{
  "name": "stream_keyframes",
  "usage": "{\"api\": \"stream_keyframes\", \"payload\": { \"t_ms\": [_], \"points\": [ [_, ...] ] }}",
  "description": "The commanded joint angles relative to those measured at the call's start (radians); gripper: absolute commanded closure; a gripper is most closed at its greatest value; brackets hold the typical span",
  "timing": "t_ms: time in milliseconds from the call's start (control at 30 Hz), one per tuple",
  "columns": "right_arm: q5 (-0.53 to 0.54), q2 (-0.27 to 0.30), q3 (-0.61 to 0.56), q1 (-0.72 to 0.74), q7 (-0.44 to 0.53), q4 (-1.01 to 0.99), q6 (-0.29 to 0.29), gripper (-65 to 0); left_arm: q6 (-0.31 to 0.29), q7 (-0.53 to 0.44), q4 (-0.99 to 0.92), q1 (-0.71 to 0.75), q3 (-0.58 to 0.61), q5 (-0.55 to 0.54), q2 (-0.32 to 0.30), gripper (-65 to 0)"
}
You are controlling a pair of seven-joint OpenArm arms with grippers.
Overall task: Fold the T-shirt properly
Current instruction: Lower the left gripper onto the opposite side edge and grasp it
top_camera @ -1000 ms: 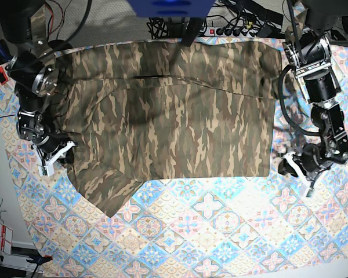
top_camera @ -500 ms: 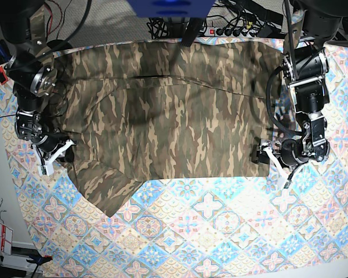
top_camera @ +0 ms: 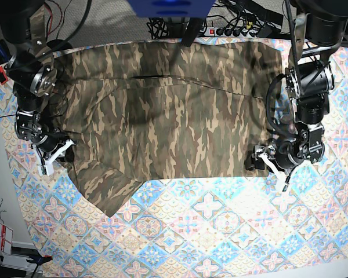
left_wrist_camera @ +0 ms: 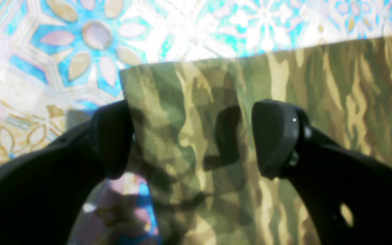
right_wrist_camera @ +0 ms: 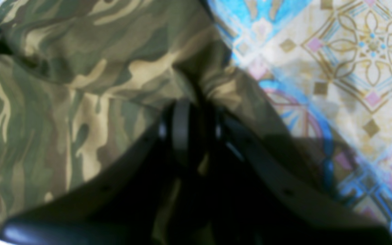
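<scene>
T-shirt [top_camera: 168, 110]: a large camouflage shirt in olive, brown and tan, spread flat over the upper and middle part of the table; one sleeve sticks out as a point toward the near edge on the base view's left side; a long crease runs across it near the far edge

Tablecloth [top_camera: 220, 231]: blue, pink and cream tile pattern, covering the table under the shirt; bare along the near half and both sides

Left gripper [left_wrist_camera: 191, 139]: on the base view's right, low at the shirt's near corner; its two dark fingers [left_wrist_camera: 274, 136] stand wide apart, one on each side of the shirt's side edge (one over the tablecloth, one over the cloth of the shirt); nothing is pinched between them; whether the tips touch the fabric cannot be told

Right gripper [right_wrist_camera: 192, 126]: on the base view's left, at the shirt's side edge just above the sleeve; its fingers are drawn narrow and pinch a gathered fold of the camouflage fabric, which bunches up around the tips

Containers: none shows in any view; nothing lies on the shirt

Far edge: a power strip [top_camera: 232, 30] and dark cables lie beyond the table
</scene>
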Motion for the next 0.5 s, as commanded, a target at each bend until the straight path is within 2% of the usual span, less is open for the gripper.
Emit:
{"api": "stream_keyframes", "payload": {
  "t_ms": [0, 100, 300, 367, 467],
  "points": [
    [-0.074, -0.008, -0.010, -0.014, -0.119, -0.018, 0.018, -7.9, -0.006, 0.040, -0.002, -0.005, 0.031, 0.013, 0.015, -50.7],
    [-0.074, -0.008, -0.010, -0.014, -0.119, -0.018, 0.018, -7.6, -0.006, 0.040, -0.002, -0.001, 0.066, 0.009, 0.027, -41.8],
    [-0.074, -0.008, -0.010, -0.014, -0.145, -0.018, 0.018, -7.2, -0.006, 0.040, -0.002, 0.030, 0.062, 0.010, 0.047, -15.8],
    [-0.074, -0.008, -0.010, -0.014, -0.153, -0.018, 0.018, -4.7, -0.006, 0.040, 0.000, 0.048, 0.065, 0.010, 0.047, -10.3],
    [-0.074, -0.011, -0.005, -0.014, -0.153, -0.018, 0.018, -1.1, -0.006, 0.040, 0.000, 0.055, 0.069, 0.012, 0.047, -8.9]
  ]
}}
